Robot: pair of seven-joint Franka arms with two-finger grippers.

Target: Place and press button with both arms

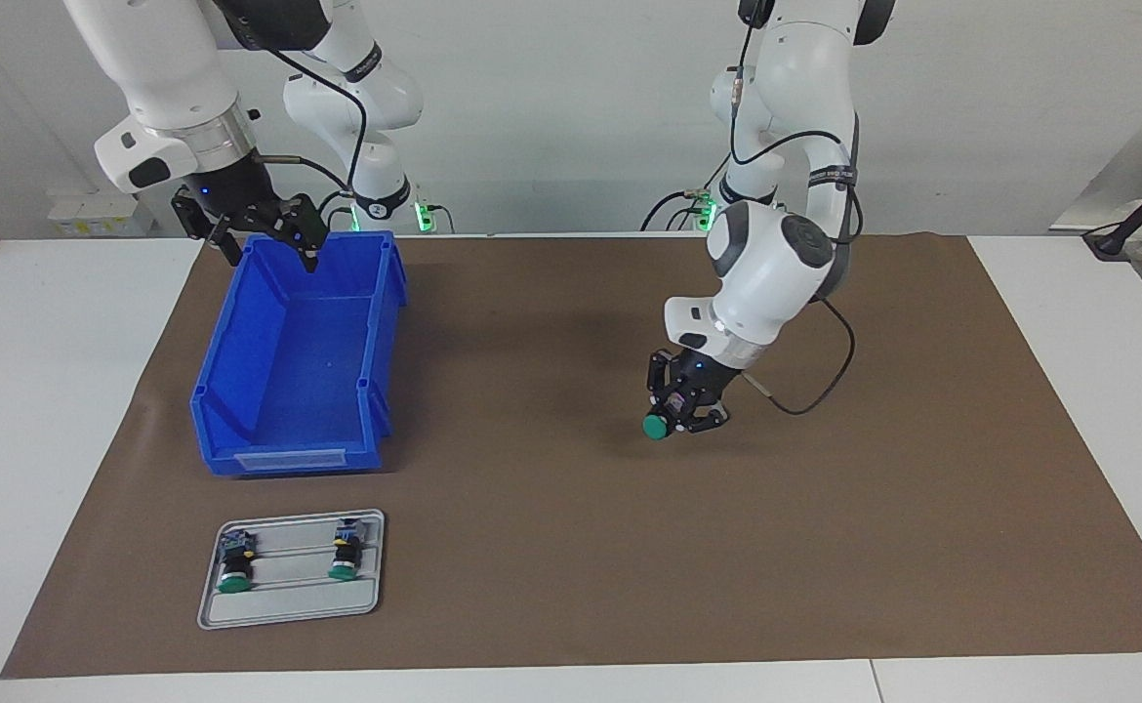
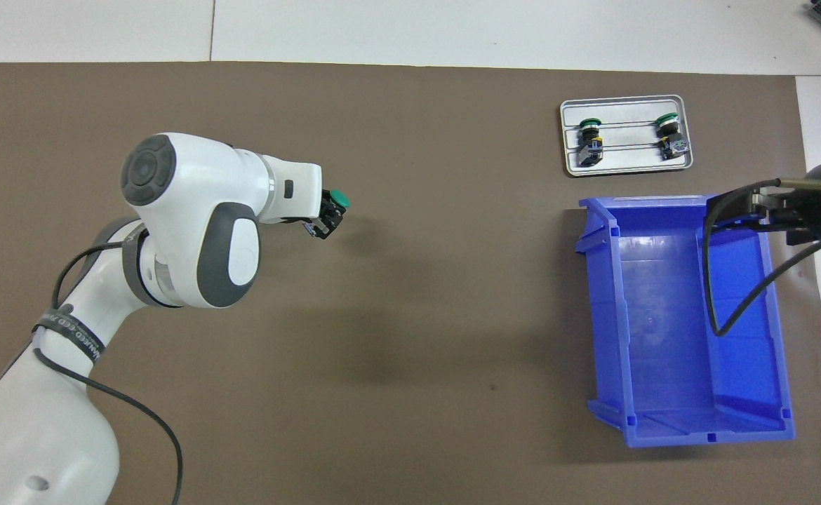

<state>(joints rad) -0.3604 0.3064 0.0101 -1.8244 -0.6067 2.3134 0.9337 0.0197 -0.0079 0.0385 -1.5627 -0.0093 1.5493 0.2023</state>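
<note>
Bright, even light falls from above. Shadows are soft: a broad dim patch lies on the brown mat [image 1: 571, 547] just beside the blue bin [image 1: 298, 371], and a fainter one under the left claw [image 1: 683, 415]. The bin's inner floor shows pale glare in the overhead view. Both views are sharp; the small buttons on the grey tray [image 1: 293, 607] near the bin lack fine detail.

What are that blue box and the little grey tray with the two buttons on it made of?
The blue box looks like moulded plastic: uniform saturated colour, soft sheen, ribbed walls and rim. The grey tray could be brushed metal or grey plastic; its matte silver surface, rounded corners and raised ridges leave that open. The two buttons on it have glossy green caps, apparently plastic.
</note>
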